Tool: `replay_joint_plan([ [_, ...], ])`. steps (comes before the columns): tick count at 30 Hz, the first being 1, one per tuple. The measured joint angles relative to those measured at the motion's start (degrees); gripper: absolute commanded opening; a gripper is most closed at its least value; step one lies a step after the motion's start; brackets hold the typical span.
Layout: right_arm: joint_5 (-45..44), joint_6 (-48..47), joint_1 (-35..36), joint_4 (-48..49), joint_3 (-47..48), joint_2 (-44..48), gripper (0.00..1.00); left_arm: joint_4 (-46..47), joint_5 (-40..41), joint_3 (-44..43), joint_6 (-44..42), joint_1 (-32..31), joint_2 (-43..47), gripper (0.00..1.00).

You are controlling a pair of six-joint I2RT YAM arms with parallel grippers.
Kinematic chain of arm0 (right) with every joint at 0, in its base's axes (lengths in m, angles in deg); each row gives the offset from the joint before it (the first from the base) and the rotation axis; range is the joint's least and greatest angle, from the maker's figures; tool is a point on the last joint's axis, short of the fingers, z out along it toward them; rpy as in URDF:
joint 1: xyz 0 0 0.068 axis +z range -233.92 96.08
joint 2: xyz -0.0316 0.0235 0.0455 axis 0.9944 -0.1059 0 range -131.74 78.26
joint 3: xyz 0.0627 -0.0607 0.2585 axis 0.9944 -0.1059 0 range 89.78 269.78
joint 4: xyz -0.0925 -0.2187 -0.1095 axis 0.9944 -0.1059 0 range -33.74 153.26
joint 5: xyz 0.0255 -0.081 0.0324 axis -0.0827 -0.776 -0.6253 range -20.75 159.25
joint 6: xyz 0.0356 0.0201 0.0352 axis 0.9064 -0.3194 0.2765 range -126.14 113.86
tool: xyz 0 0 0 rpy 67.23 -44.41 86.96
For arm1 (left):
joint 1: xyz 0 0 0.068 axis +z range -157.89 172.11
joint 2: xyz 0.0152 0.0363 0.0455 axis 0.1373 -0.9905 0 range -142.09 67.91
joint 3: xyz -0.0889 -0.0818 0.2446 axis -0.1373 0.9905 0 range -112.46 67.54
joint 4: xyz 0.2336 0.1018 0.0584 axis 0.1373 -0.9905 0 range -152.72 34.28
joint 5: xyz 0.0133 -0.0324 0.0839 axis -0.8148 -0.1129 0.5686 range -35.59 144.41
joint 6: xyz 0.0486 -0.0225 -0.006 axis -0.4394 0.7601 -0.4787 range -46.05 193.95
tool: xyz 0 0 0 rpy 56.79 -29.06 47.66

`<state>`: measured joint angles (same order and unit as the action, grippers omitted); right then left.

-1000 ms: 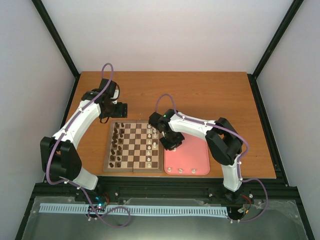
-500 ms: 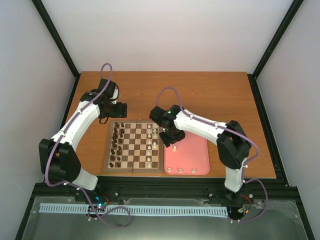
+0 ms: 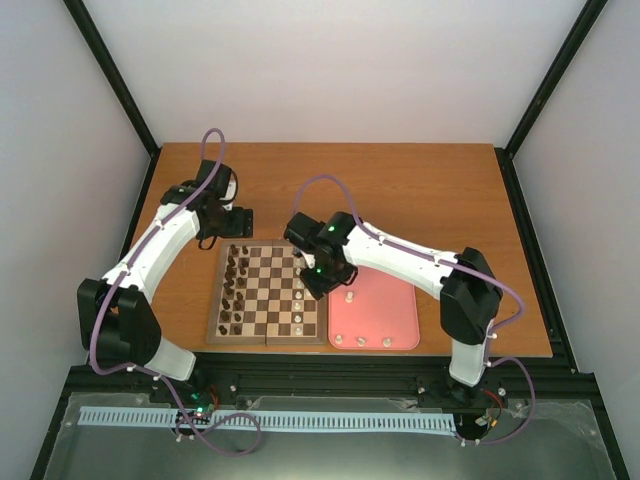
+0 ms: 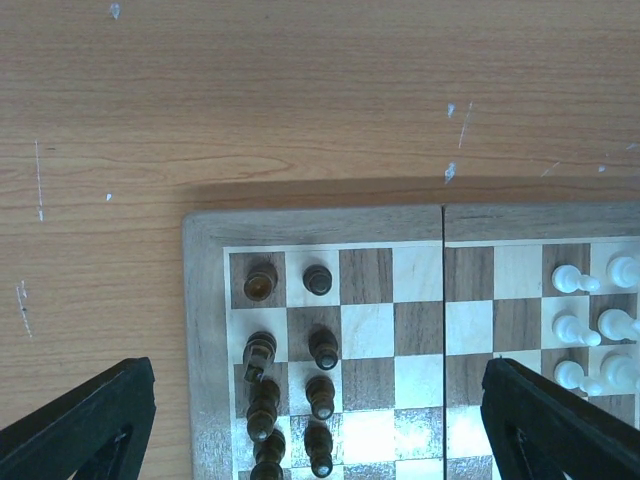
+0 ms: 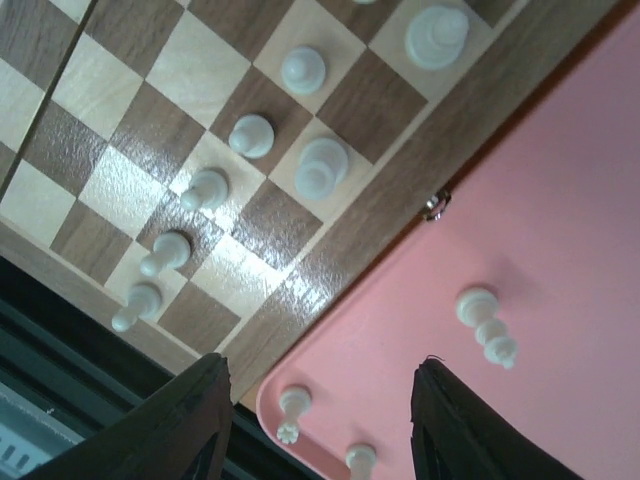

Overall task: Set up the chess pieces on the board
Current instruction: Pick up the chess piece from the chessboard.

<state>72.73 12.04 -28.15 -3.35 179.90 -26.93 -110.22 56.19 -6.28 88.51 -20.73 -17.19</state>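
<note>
While the left claw (image 4: 315,405) stands open, the right claw (image 5: 322,385) gapes empty over the board (image 5: 400,175) at its right edge, beside the tray (image 5: 565,190).

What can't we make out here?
- Top view: the right arm covers the board's far right squares; the chess pieces are too small to identify.
- Left wrist view: the board runs off the lower and right edges.
- Right wrist view: one white piece on the pink tray is cut by the bottom edge.
</note>
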Motion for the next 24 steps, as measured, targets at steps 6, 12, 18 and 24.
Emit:
replay_joint_plan([
  [6, 0.5, -1.8, -0.2, 1.0, 4.0, -5.0, 0.45, 0.0, 0.2, 0.3, 0.0, 0.0, 0.0, 1.0],
  [12, 1.9, -3.0, -1.2, 2.7, 5.2, -8.6, 0.42, -0.1, 0.6, 0.3, 0.0, 0.0, 0.0, 1.0],
  [18, 2.6, -4.3, -1.8, 3.3, 6.9, -10.8, 0.36, -0.5, 1.1, 0.3, 0.0, 0.0, 0.0, 1.0],
  [24, 3.0, -5.3, -2.0, 3.4, 7.9, -12.2, 0.29, -0.7, 1.6, 0.3, 0.0, 0.0, 0.0, 1.0],
])
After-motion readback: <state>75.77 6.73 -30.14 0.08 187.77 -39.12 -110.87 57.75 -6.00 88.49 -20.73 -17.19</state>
